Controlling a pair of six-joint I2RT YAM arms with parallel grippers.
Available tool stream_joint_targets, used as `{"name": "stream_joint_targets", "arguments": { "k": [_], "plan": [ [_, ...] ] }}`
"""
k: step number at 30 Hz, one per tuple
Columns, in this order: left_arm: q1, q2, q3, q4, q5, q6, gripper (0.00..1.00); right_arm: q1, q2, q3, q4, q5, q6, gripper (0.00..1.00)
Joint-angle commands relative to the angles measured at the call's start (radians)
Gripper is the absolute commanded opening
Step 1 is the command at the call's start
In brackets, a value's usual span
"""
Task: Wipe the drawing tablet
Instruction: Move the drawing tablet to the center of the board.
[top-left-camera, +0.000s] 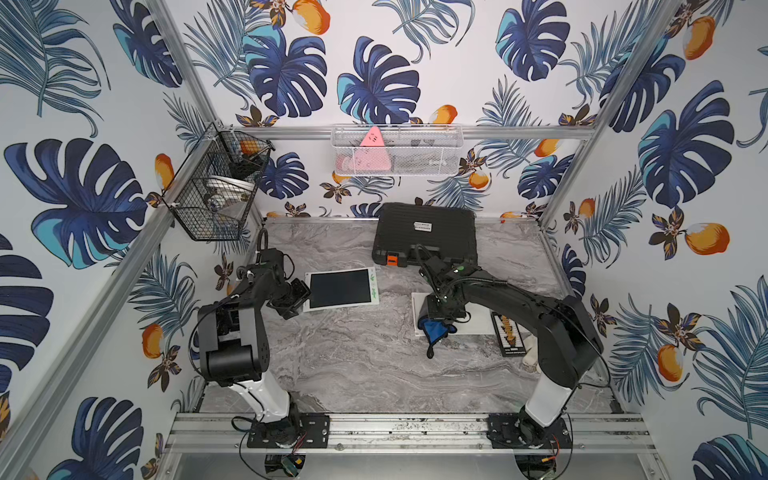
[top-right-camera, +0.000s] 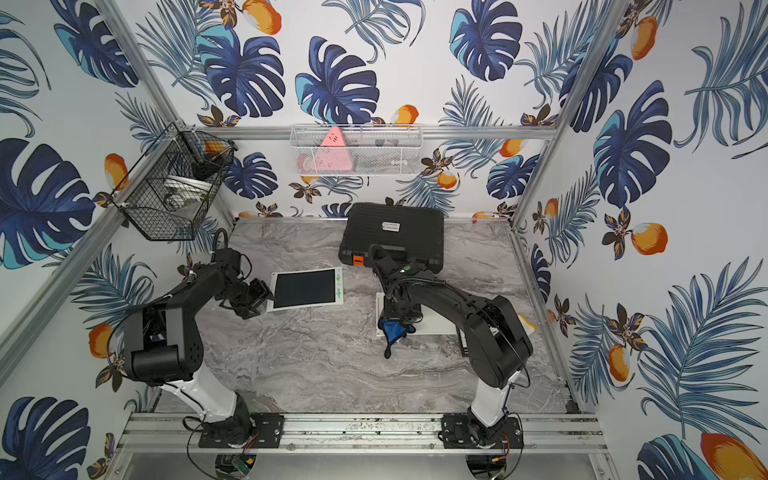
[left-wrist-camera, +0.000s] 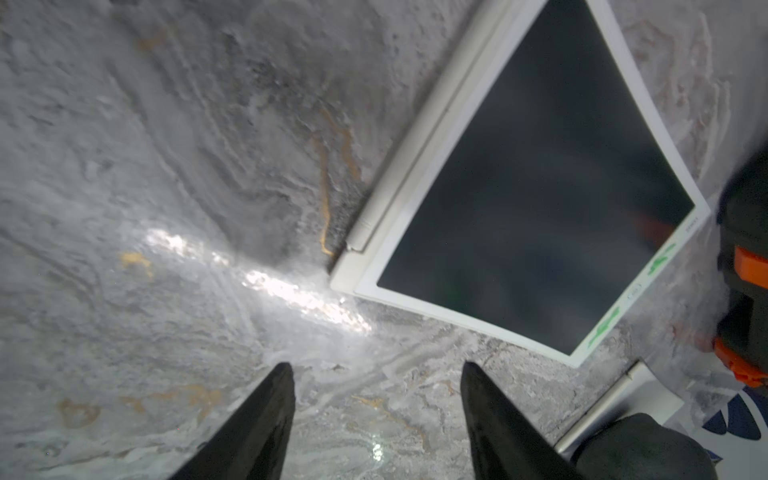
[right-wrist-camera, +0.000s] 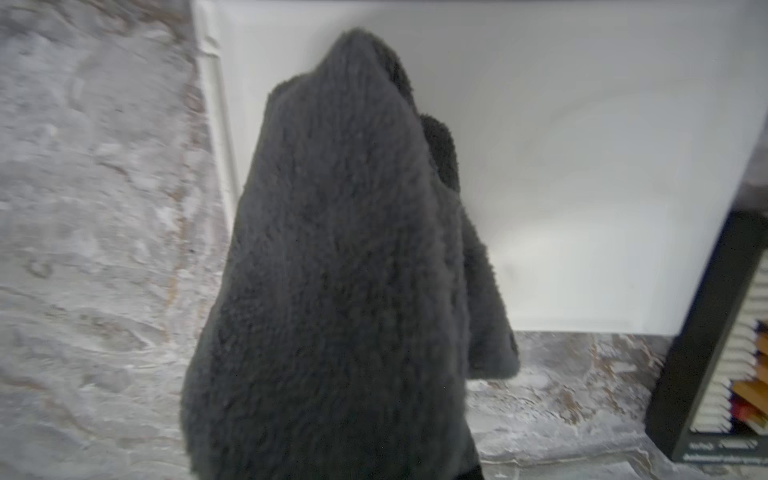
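In both top views the tablet (top-left-camera: 340, 289) lay left of centre, long axis running left to right. The left gripper (top-left-camera: 306, 298) sat just beside its left short edge. The right gripper (top-left-camera: 436, 318), pinching the cloth (top-left-camera: 435, 330), hung to the tablet's lower right, well apart, over a white board (top-left-camera: 473, 324).

In the left wrist view the jaws were spread and empty, with the tablet (left-wrist-camera: 540, 187) at upper right.

In the right wrist view the cloth (right-wrist-camera: 345, 270) filled the middle and hid the jaws. It likely had to travel up-left.

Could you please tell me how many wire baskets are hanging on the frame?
2: a black basket at the back corner on the left arm's side, and a white basket on the back rail. None appears hidden.
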Motion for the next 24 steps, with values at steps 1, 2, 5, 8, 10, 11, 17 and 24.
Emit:
{"name": "stream_joint_targets", "arguments": {
  "k": [1,2,5,8,10,11,17,24],
  "plan": [
    [0.020,0.049,0.038,0.052,-0.005,-0.034,0.66,0.008,0.100,0.134,0.028,-0.050,-0.020,0.00],
    [0.028,0.065,0.047,0.078,0.011,-0.040,0.66,0.008,0.136,0.182,0.034,-0.063,-0.017,0.00],
    [0.040,0.121,0.087,0.144,0.081,-0.048,0.66,0.008,0.244,0.316,0.055,-0.087,-0.009,0.00],
    [0.040,0.174,0.122,0.181,0.104,-0.048,0.66,0.003,0.334,0.413,0.097,-0.119,0.015,0.00],
    [0.040,0.203,0.142,0.185,0.109,-0.041,0.66,-0.004,0.374,0.446,0.146,-0.139,0.042,0.00],
    [0.039,0.218,0.154,0.181,0.104,-0.037,0.66,-0.006,0.390,0.464,0.170,-0.155,0.052,0.00],
    [0.039,0.263,0.177,0.194,0.103,-0.026,0.68,-0.037,0.502,0.567,0.205,-0.219,0.139,0.00],
    [0.038,0.254,0.168,0.180,0.108,-0.016,0.68,-0.042,0.380,0.450,0.175,-0.080,0.142,0.18]
  ]
}}
